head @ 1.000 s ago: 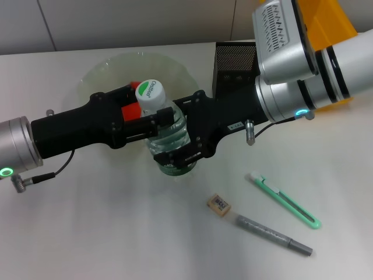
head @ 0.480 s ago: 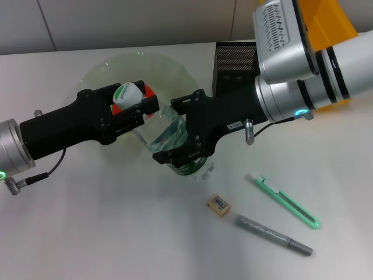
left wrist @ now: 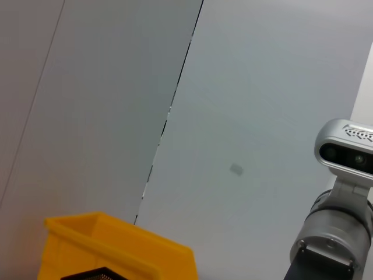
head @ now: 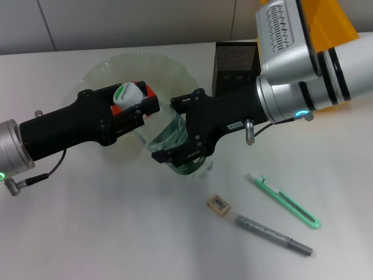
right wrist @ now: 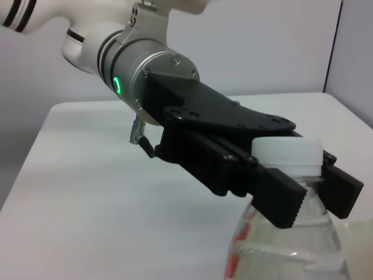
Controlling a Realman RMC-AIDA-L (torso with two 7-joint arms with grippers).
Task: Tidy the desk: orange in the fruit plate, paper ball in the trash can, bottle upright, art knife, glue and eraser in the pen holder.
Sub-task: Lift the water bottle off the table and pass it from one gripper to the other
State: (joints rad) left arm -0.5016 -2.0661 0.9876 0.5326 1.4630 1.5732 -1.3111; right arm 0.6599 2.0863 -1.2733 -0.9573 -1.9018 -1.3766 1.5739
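Note:
A clear water bottle (head: 175, 137) with a white cap (head: 129, 92) leans over the rim of the glass fruit plate (head: 99, 73), cap toward the far left. My left gripper (head: 137, 106) is shut on its neck just under the cap; this shows in the right wrist view (right wrist: 303, 195). My right gripper (head: 183, 149) is shut on the bottle's lower body. An orange (head: 148, 91) lies in the plate behind the cap. The green art knife (head: 285, 200), the eraser (head: 219, 205) and the grey glue stick (head: 273, 235) lie on the table at the near right. No paper ball shows.
The black mesh pen holder (head: 236, 58) stands at the back, behind my right arm. The yellow trash can (head: 326, 23) stands at the far right, also in the left wrist view (left wrist: 116, 251). The white table (head: 105, 233) is bare at the near left.
The bottle has tipped: its cap moved left toward the plate with my left gripper, and its base shifted right and nearer. Little has moved in the last half second.

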